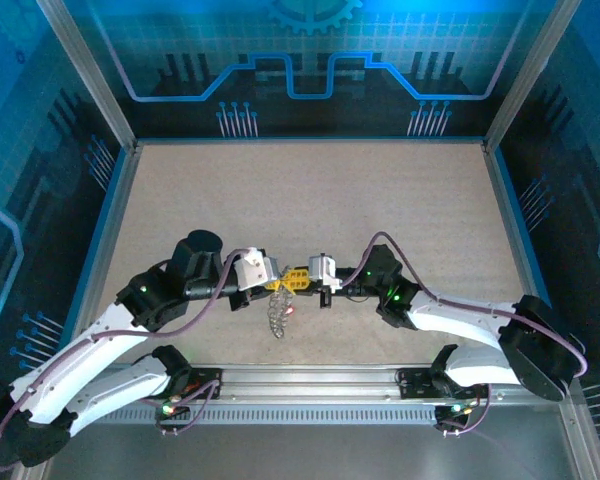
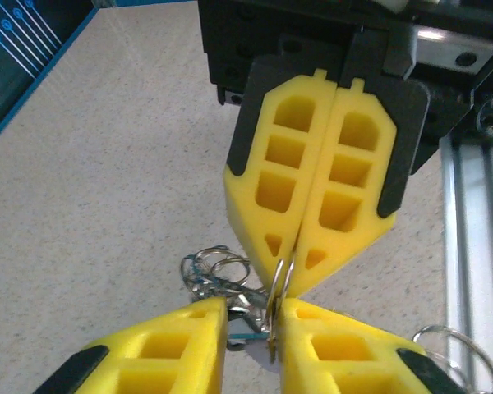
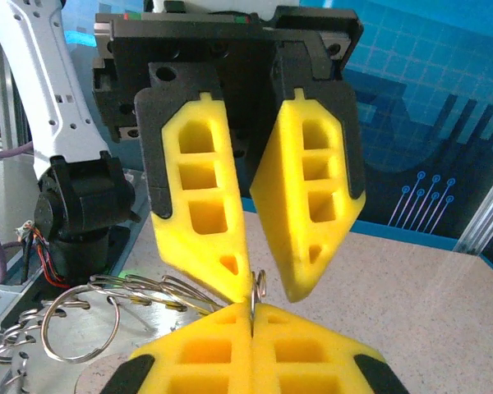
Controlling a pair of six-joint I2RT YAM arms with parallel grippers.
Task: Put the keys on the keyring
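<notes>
The keyring (image 2: 277,283) is a thin steel split ring held edge-on above the table. My right gripper (image 3: 252,316) is shut on its lower edge (image 3: 259,289). My left gripper (image 2: 253,316) faces it tip to tip, jaws a little apart around the ring, which rests against one finger (image 2: 329,345). In the top view both grippers, left (image 1: 283,281) and right (image 1: 304,280), meet near the table's front middle. The keys (image 1: 280,318), a tangle of grey metal with small rings (image 2: 218,275), hang below the ring.
A large loose wire ring (image 3: 82,328) and other loops of the bunch stick out to the side. The aluminium rail (image 1: 310,380) runs along the near edge in front of the grippers. The beige table (image 1: 310,200) stretches away to blue walls.
</notes>
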